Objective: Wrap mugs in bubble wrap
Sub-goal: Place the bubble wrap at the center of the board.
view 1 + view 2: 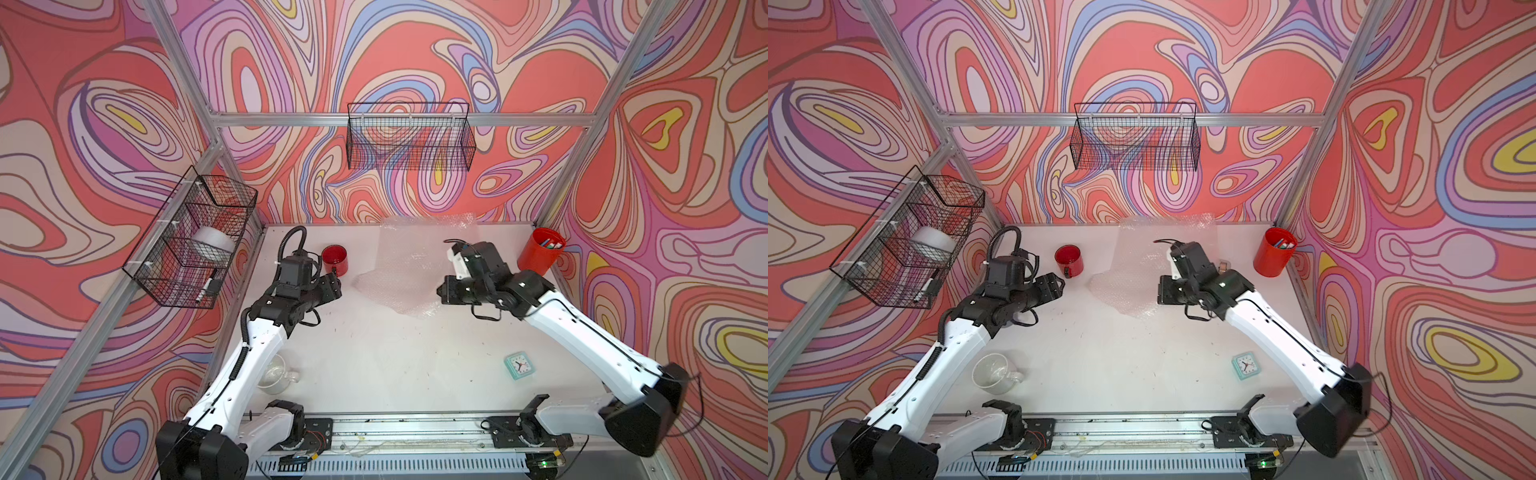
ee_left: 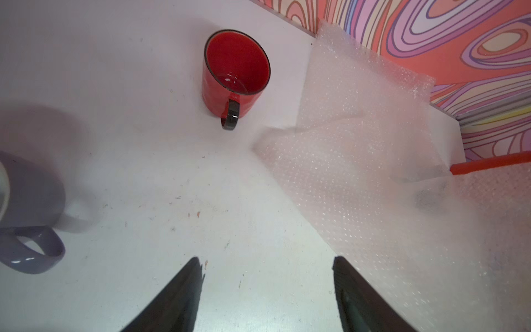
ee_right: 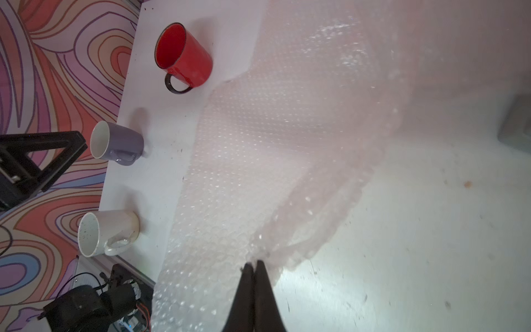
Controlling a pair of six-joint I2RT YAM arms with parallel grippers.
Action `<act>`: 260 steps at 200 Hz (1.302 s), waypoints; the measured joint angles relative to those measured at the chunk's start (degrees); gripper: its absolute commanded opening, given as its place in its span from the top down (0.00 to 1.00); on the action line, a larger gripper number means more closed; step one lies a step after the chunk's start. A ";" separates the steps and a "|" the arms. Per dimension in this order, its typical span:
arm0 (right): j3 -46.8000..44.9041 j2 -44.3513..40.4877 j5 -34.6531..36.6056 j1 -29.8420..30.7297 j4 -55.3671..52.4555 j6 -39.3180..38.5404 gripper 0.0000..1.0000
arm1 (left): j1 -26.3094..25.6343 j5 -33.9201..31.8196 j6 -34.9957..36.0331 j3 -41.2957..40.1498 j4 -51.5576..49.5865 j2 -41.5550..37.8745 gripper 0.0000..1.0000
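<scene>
The bubble wrap (image 1: 405, 266) sits at the middle of the table's far edge. Its back part rides up the wall, and its front is rumpled and folded over toward the table's middle. The right gripper (image 3: 254, 264) has its fingers squeezed together on a fold at the wrap's near edge, lifting it off the table (image 1: 395, 374). The left gripper (image 2: 267, 260) is spread apart with nothing in it, hanging over bare table just beside the wrap's left side.

All three mugs line the left edge. The red mug (image 1: 335, 258) is near the far-left corner, and the purple mug (image 3: 117, 143) is midway (the left arm hides it in both top views). The white mug (image 3: 107, 234) is toward the near-left corner. None of them touches the wrap.

This looks like the spread-the-sheet-flat step. The best bet is to drag the pinched edge low and slow toward the table's middle, so the fold opens instead of bunching. The free gripper could pin the far side, or the whole sheet may just slide along as a lump. The stuff is light and slippery, so a thin pinch might let go. The red mug is close to the wrap's left corner, so a wide swing could bump it.

As for containers, the red mug is empty inside. The pen cup (image 1: 540, 251) in the far-right corner holds a few pens. The wire basket (image 1: 166, 266) on the left wall holds a white roll (image 1: 214, 245) and a marker (image 1: 208, 286). The back-wall basket (image 1: 409, 137) shows nothing in it.
</scene>
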 measured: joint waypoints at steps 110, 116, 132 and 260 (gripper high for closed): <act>-16.26 -2.21 16.68 -0.68 -7.17 5.03 1.00 | -16.63 -0.31 -4.42 -2.45 9.09 17.92 0.46; -16.70 -1.62 17.05 -0.74 -6.62 5.03 1.00 | -16.70 0.15 -4.39 -2.45 10.12 19.17 0.50; -18.64 0.02 17.79 -0.81 -4.98 5.20 1.00 | -17.42 1.84 -4.28 -2.40 13.25 23.30 0.61; -22.56 1.53 16.79 -4.55 5.07 1.05 1.00 | -20.74 4.17 -3.98 -2.58 23.08 37.35 0.92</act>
